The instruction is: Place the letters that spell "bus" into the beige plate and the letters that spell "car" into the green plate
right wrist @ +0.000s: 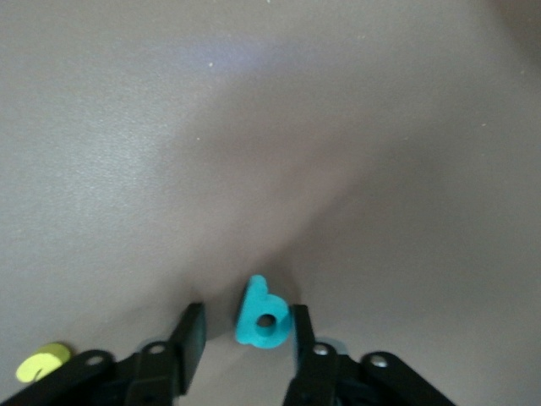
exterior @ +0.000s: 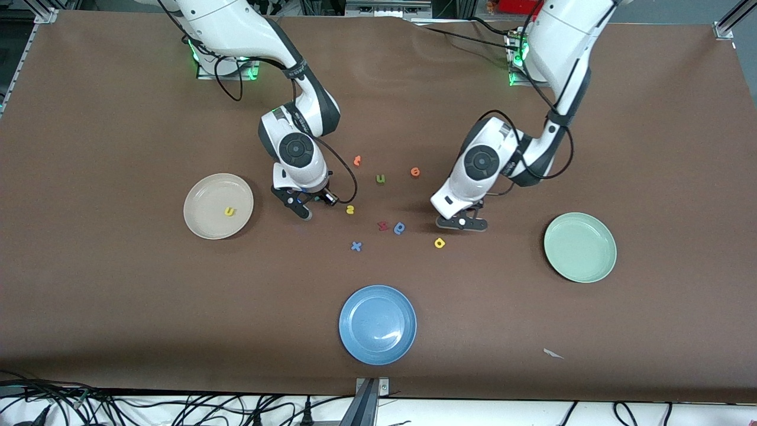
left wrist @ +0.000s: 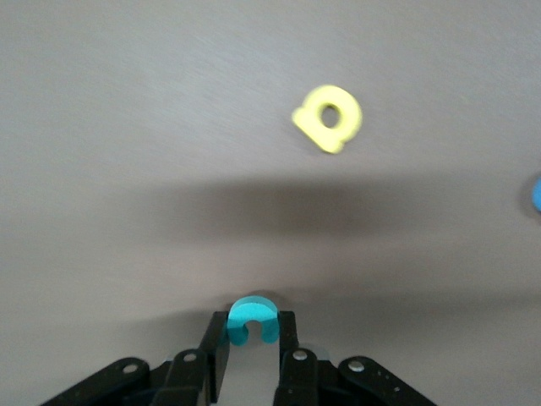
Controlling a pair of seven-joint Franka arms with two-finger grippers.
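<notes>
Front view shows the brown worktop (exterior: 118, 118) carrying the beige plate (exterior: 204, 225) toward my right arm's end, with a yellow u (exterior: 229, 211) already lying in it, and the green plate (exterior: 580, 247) toward my left arm's end, holding nothing. A blue plate (exterior: 377, 324) sits nearest the camera. Loose letters lie between my arms: yellow s (exterior: 350, 209), yellow a (exterior: 439, 242), olive u (exterior: 380, 178), among others.

My left pincer (left wrist: 254, 351) is down at the worktop, clenched on a teal c (left wrist: 252, 317) pinched between its fingers; the green plate lies well apart from it, toward my left arm's end, so that carry falls to this arm.

My right pincer (right wrist: 243, 334) is low at the worktop with its fingers set either side of a teal b (right wrist: 260, 315), one finger touching, the other just clear: not yet gripping, in my judgement. The letter's stem points away from my wrist, running along the gap
</notes>
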